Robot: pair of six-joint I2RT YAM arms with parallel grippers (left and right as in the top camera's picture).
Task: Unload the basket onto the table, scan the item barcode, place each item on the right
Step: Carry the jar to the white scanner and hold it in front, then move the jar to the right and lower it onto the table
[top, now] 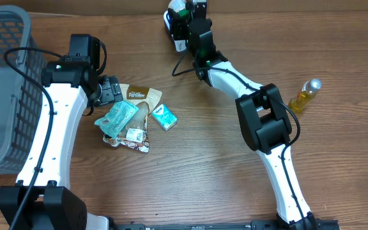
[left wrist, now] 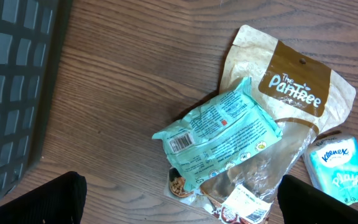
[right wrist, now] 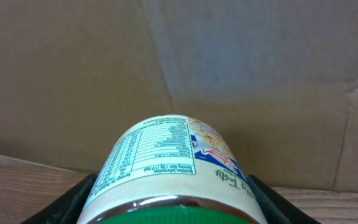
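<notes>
Clamping a green-lidded jar point(right wrist: 166, 155), the right pincer point(right wrist: 169, 206) sits half-closed while the left pincer point(left wrist: 182, 202) gapes empty above a teal packet point(left wrist: 219, 134).

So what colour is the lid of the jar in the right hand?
Green. The lid of the jar shows best in the right wrist view.

jar point(right wrist: 166, 163): green end cut off at bottom edge | basket point(top: 2, 38): cut off at left edge
</notes>
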